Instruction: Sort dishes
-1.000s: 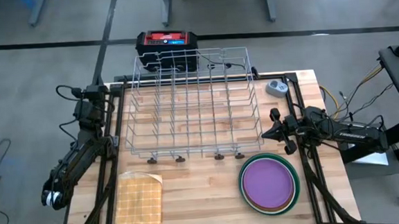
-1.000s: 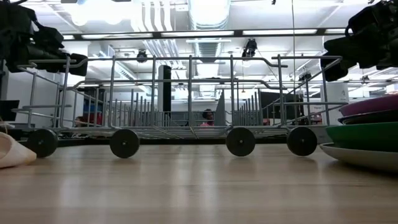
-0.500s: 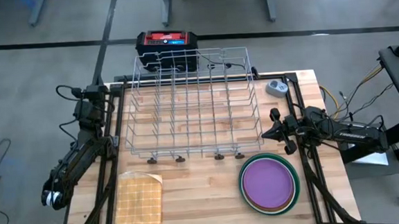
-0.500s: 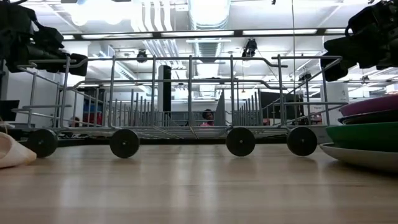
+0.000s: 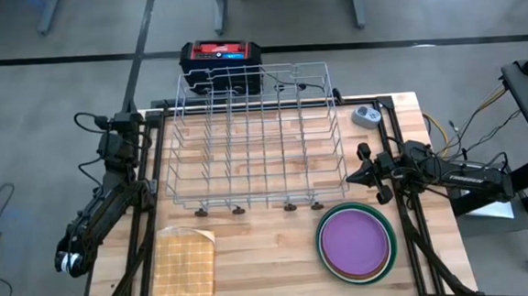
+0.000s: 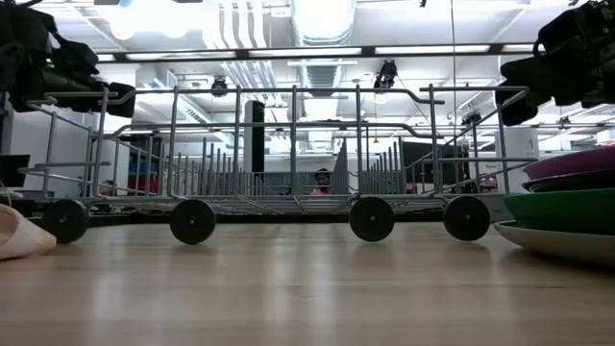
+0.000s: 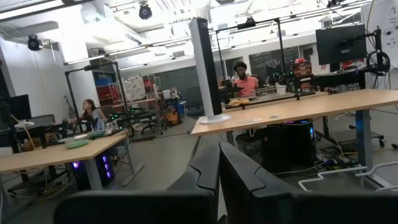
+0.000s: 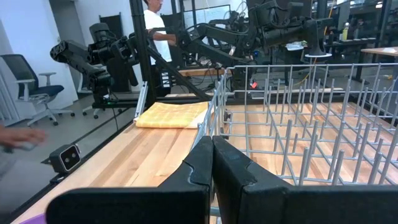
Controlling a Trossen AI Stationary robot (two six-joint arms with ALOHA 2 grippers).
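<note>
The dishes lie in one stack (image 5: 357, 243) on the table's near right part. A purple plate (image 5: 354, 238) is on top, with a green rim (image 5: 394, 241) around it. In the low view the purple plate (image 6: 577, 160), the green plate (image 6: 562, 208) and a pale bottom plate (image 6: 553, 241) show; a dark plate shows between the purple and the green. My right gripper (image 5: 350, 178) is shut and empty. It hangs level over the table, between the stack and the rack, pointing toward the table's left; its own view shows the shut fingers (image 8: 211, 152). My left arm (image 5: 117, 148) waits off the table's left edge, its gripper (image 7: 217, 168) shut.
A wire dish rack on wheels (image 5: 254, 139) fills the table's far middle. A tan waffle cloth (image 5: 184, 266) lies near the left corner and a small round gadget (image 5: 365, 116) at the far right. Bare wood (image 5: 270, 249) lies between cloth and stack. People show in the room behind.
</note>
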